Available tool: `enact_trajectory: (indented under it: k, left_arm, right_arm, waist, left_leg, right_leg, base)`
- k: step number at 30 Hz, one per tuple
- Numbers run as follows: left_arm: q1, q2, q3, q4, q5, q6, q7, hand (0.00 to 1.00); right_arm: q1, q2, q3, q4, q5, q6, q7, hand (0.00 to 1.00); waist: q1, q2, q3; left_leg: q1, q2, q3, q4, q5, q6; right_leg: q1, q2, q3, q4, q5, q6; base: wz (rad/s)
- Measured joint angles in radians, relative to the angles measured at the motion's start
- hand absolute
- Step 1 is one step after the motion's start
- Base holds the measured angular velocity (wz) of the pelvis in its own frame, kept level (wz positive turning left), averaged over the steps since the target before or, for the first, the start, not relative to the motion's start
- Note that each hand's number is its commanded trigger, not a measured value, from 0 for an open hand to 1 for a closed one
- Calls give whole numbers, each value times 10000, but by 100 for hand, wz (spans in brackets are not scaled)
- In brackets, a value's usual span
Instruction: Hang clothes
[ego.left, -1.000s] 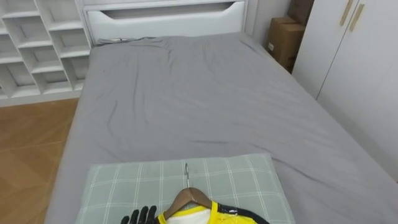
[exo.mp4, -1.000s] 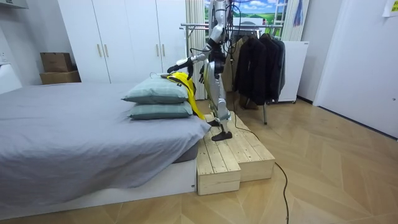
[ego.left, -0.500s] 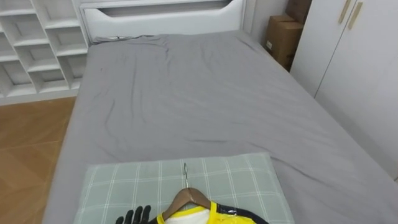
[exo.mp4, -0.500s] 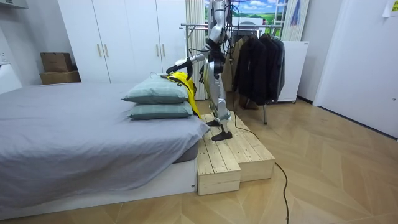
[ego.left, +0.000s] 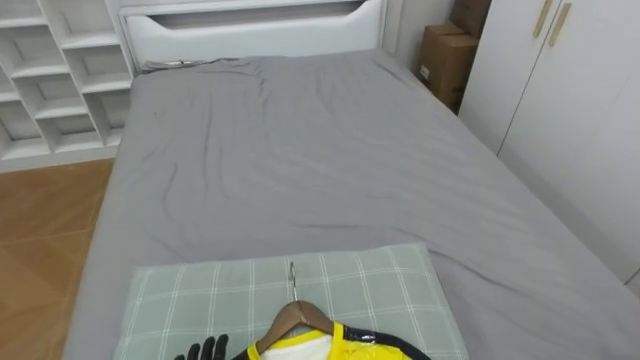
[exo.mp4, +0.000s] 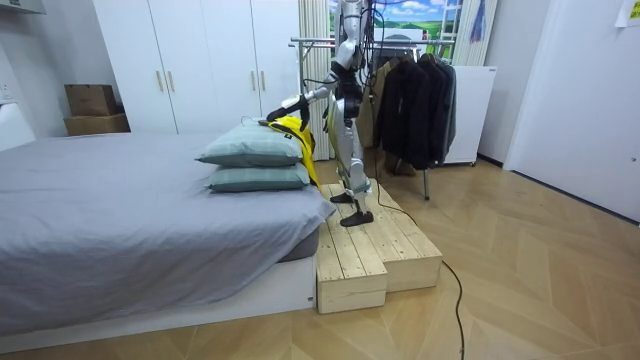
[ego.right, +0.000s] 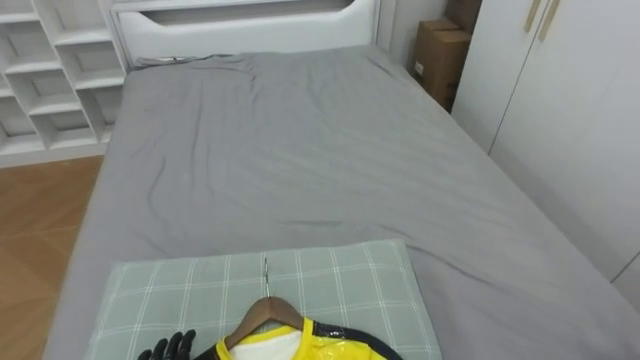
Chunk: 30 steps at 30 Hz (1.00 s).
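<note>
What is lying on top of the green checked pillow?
A wooden hanger carrying a yellow garment, with the left robot hand beside it. The garment covers the hanger's arms and the pillow beneath.

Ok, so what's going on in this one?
The robot stands on a wooden platform at the end of the grey bed, facing two stacked pillows. A yellow garment on a wooden hanger lies on the top pillow. The robot's left hand, fingers open, is beside the hanger, not gripping it. The clothes rail with dark coats is behind the robot; nothing is hung yet.
</note>
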Motion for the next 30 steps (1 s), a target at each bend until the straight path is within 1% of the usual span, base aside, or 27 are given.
enact_trajectory:
  k: [3,5,7,8,9,10,12,15,18,19,22,25,30]
  left_arm:
    - [-241,-8,-11,7,-16,-39,0,0]
    - [-386,-68,-31,104,-34,-66,1,0]
    - [-414,-130,-123,136,-293,-129,0,0]
    - [-423,-146,-143,207,-374,-231,0,0]
    - [-472,-162,-218,390,-397,-262,-19,0]
    - [-475,-186,-225,442,-396,-261,-73,0]
    - [-474,-328,-222,533,-397,-256,-187,0]
    - [-480,-371,-224,532,-391,-257,-189,0]
    - [-563,-479,-236,605,-376,-257,-210,0]
    - [-676,-528,-236,765,-376,-257,-223,0]
    - [-856,-535,-323,887,-371,-256,-337,0]
    - [-1114,-508,-444,929,-377,-256,-380,0]
    - [-1386,-476,-513,956,-380,-256,-383,0]
  right_arm:
    - [-70,1,93,-11,-5,-6,-25,0]
    - [-109,1,185,-6,2,-15,-56,0]
    - [-139,3,233,-24,-5,-35,-90,0]
    - [-160,9,247,-23,-7,-90,-87,0]
    - [-182,18,287,-12,0,-122,-81,0]
    - [-198,20,303,-9,2,-118,-78,0]
    - [-207,37,325,-14,7,-118,-9,0]
    - [-247,44,480,-26,-23,-119,27,0]
    - [-287,44,482,-28,-61,-130,28,0]
    - [-291,44,483,-29,-61,-144,27,0]
    - [-319,57,494,-26,-57,-208,26,0]
    - [-413,55,557,-10,-59,-208,19,0]
    - [-592,55,618,28,-60,-202,20,0]
  waist:
    - [9,-13,-3]
    - [-2,-27,-2]
    - [-11,-28,-1]
    - [-38,-39,7]
    - [-62,-57,19]
    - [-66,-63,22]
    - [-138,-101,31]
    - [-181,-169,-10]
    - [-200,-183,-4]
    - [-198,-182,4]
    - [-227,-172,21]
    - [-232,-145,99]
    - [-230,-87,123]
  left_leg:
    - [-272,7,53,68,6,-9]
    - [-399,10,71,73,15,-24]
    - [-453,25,86,69,18,-29]
    - [-480,33,85,68,19,-31]
    - [-491,38,84,67,21,-33]
    - [-498,40,81,67,21,-34]
    - [-576,40,37,72,22,-35]
    - [-747,42,25,123,23,-36]
    - [-913,51,24,182,23,-37]
    - [-946,55,23,182,26,-42]
    - [-994,72,23,182,31,-49]
    - [-1099,77,29,193,33,-52]
    - [-1482,86,14,260,56,-78]
  right_leg:
    - [-281,0,25,16,5,-8]
    - [-403,1,24,8,7,-10]
    - [-479,13,21,12,7,-10]
    - [-506,20,16,10,7,-10]
    - [-510,25,6,6,7,-10]
    - [-512,27,6,7,7,-10]
    - [-555,28,-10,8,7,-11]
    - [-780,27,-2,24,10,-16]
    - [-918,28,8,26,13,-20]
    - [-950,28,8,26,13,-20]
    - [-990,40,10,17,13,-20]
    - [-1085,43,12,16,13,-20]
    - [-1439,43,2,22,48,-75]
  base:
    - [-6]
    - [-4]
    - [0]
    - [0]
    - [0]
    - [0]
    - [6]
    - [1]
    - [0]
    - [0]
    - [0]
    - [0]
    - [0]
